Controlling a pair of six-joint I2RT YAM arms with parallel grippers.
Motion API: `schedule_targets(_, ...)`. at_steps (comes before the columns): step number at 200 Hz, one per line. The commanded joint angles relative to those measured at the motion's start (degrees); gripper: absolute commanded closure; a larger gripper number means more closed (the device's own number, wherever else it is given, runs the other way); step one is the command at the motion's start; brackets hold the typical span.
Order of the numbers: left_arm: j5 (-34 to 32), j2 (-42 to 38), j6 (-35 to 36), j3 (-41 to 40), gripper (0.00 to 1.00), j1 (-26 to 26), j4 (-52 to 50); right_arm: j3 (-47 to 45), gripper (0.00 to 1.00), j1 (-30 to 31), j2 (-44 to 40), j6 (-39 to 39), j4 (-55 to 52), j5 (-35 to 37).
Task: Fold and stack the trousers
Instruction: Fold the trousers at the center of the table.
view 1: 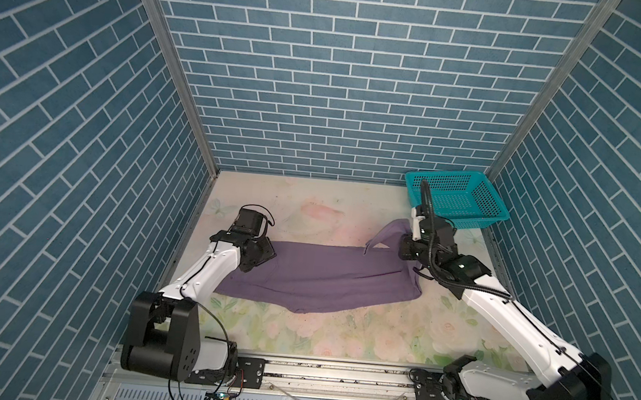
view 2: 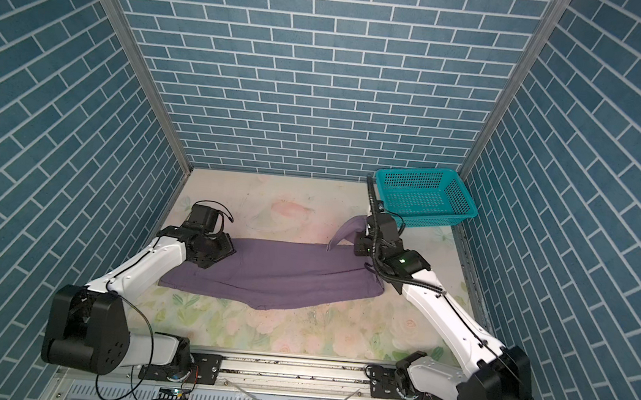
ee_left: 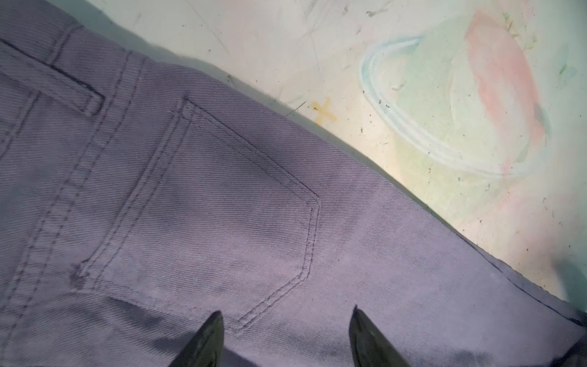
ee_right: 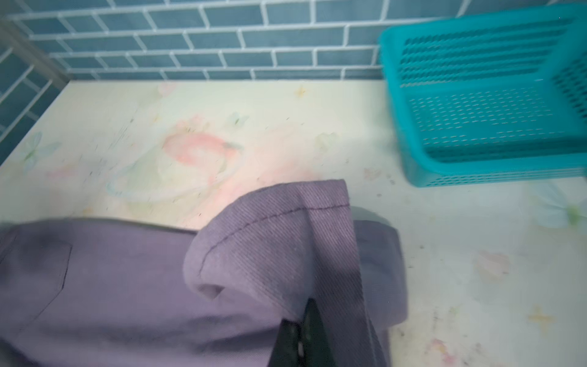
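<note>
The purple trousers (view 1: pixel 324 276) (view 2: pixel 284 273) lie folded lengthwise across the middle of the table, waist end to the left. My left gripper (ee_left: pixel 286 317) is open just above the seat, its fingertips (ee_left: pixel 212 330) straddling the lower corner of a back pocket (ee_left: pixel 238 206). The black wrist (view 1: pixel 255 252) hides those fingers in both top views. My right gripper (ee_right: pixel 309 306) (view 1: pixel 405 252) is shut on the trousers' leg end (ee_right: pixel 286 241). That hem is lifted off the table and curls up and leftward beside the gripper (view 2: pixel 348 231).
A teal mesh basket (view 1: pixel 479 223) (view 2: pixel 436 221) (ee_right: pixel 495 173) stands in the back right corner, just behind my right wrist. Blue brick walls close three sides. The floral table top (view 1: pixel 299 329) lies bare in front of the trousers and behind them (view 1: pixel 310 204).
</note>
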Motion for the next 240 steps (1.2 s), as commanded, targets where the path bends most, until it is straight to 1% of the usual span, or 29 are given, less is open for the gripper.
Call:
schedule_targets(1,-1.47,0.41,-0.93,0.4,0.35,-0.6,-0.58,3.17,1.0,6.83,7.81,-1.93,0.28,-4.05)
schedule_targets(25,-2.43,-0.27,-0.81,-0.64,0.34,-0.61,-1.37,5.16,1.0,14.13,16.38,-2.04,1.66,-8.71)
schedule_targets(38,-2.45,-0.25,-0.83,-0.99,0.31,-0.6,-1.52,5.73,1.0,17.13,20.06,-2.13,2.23,-10.49)
schedule_targets(49,-2.22,0.31,-0.63,-0.74,0.3,-0.6,-1.79,6.12,0.83,18.36,22.3,-1.92,2.0,-12.04)
schedule_targets(58,-1.48,0.95,-0.39,-0.46,0.3,-0.6,-1.87,6.04,0.73,18.57,22.97,-1.33,1.78,-12.79)
schedule_targets(67,-0.82,1.84,-0.15,0.05,0.29,-0.67,-1.93,5.37,0.66,18.53,22.08,-1.08,1.62,-12.5)
schedule_targets(81,0.13,2.93,0.1,1.12,0.29,-1.34,-1.45,4.01,0.55,18.17,18.83,-1.95,1.34,-8.97)
schedule_targets(91,0.61,3.92,0.3,2.06,0.28,-2.54,-0.9,3.38,0.52,17.61,15.78,-3.03,0.42,-6.36)
schedule_targets(105,1.24,5.71,0.95,4.06,0.27,-5.07,0.04,2.19,0.51,14.96,10.79,-3.4,-1.27,-4.69)
schedule_targets(114,1.35,7.05,1.29,5.56,0.27,-7.29,0.65,0.54,0.5,11.86,7.2,-2.54,-1.64,-4.68)
schedule_targets(132,3.28,10.33,1.32,8.03,0.27,-11.44,3.44,-4.59,0.48,3.81,0.39,1.37,-0.9,-7.08)
schedule_targets(142,4.81,12.34,0.77,8.94,0.26,-13.43,5.72,-7.02,0.49,-0.5,-2.11,3.22,-1.81,-8.83)
schedule_targets(151,5.51,14.21,0.13,9.81,0.26,-15.34,7.38,-8.63,0.51,-3.01,-3.47,4.22,-3.31,-9.84)
schedule_targets(172,5.56,19.49,-0.78,13.32,0.26,-19.84,9.25,-11.35,0.62,-6.72,-3.18,7.02,-7.76,-9.75)
schedule_targets(184,6.04,22.77,-0.98,15.69,0.26,-21.62,9.87,-12.82,0.63,-8.72,-2.03,8.95,-8.91,-11.42)
schedule_targets(201,7.38,26.71,-1.88,18.25,0.26,-23.28,12.07,-15.85,0.57,-12.18,-0.96,12.0,-7.49,-14.67)
schedule_targets(208,8.79,27.97,-2.58,18.85,0.26,-23.66,13.74,-17.27,0.54,-13.71,-0.71,13.19,-5.83,-18.76)
schedule_targets(218,9.73,29.44,-3.2,19.77,0.26,-24.39,15.29,-19.02,0.51,-15.46,-0.36,14.54,-3.32,-22.05)
schedule_targets(229,9.6,30.62,-3.26,20.91,0.26,-25.22,15.8,-20.66,0.48,-16.47,-0.25,15.39,-1.23,-23.87)
schedule_targets(240,9.53,31.59,-3.37,21.59,0.26,-25.68,16.25,-21.5,0.46,-17.13,0.28,15.76,-0.61,-24.15)
